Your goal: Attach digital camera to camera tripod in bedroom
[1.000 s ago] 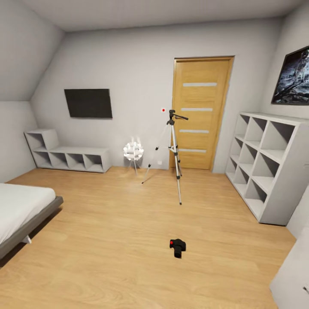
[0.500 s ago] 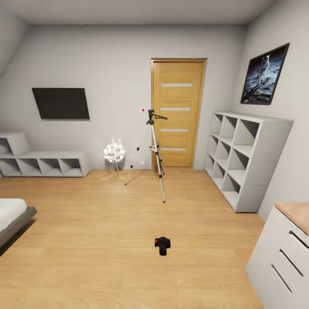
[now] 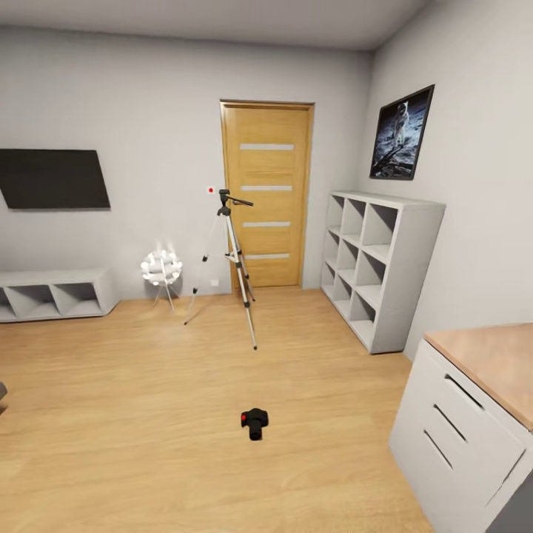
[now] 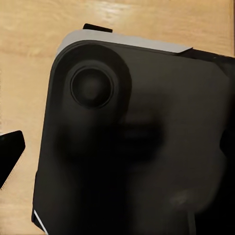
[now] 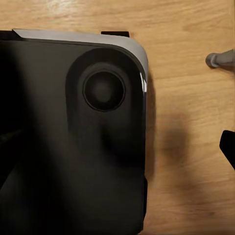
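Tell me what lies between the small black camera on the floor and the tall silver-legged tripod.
Only bare light wood plank floor separates the small black camera from the silver-legged tripod, seen in the head view.

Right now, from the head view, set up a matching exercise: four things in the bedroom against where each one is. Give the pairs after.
Things:
1. digital camera
2. camera tripod
3. framed astronaut picture
4. white cube shelves

Places:
A. standing in front of the wooden door
B. hung on the right wall
C. lying on the wood floor, nearer than the tripod
D. on the floor against the right wall, under the picture

Pairs: 1-C, 2-A, 3-B, 4-D
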